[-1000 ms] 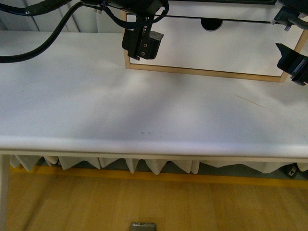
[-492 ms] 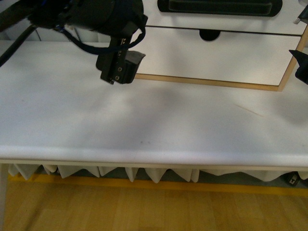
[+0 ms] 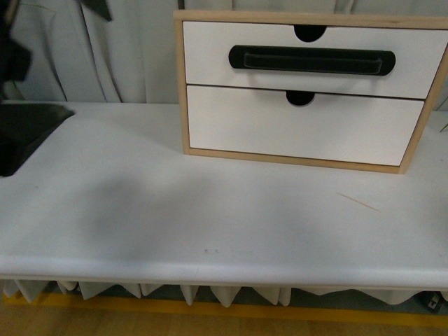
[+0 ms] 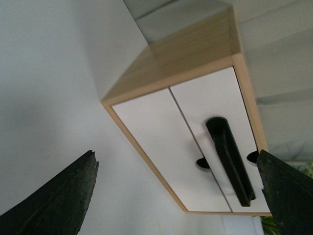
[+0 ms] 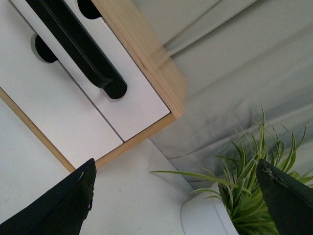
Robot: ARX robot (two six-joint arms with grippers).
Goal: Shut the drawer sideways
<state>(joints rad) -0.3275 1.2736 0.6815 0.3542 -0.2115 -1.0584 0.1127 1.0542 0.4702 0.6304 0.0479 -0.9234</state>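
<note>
Front view, drawer (image 3: 308, 84) seemingly flush in cabinet (image 3: 308, 17), black bar handle (image 3: 311, 59)

A: Where is there room?
B: The counter (image 3: 224, 210) in front of the cabinet (image 3: 280, 17) lies bare from side to side.
A: And what stands in the way?
B: The cabinet at the back, its black handle (image 3: 311, 59) jutting forward; a plant (image 5: 254, 191) near its right end; a curtain (image 3: 133, 49) behind; a dark blurred shape (image 3: 24, 133) over the counter's left edge.
</note>
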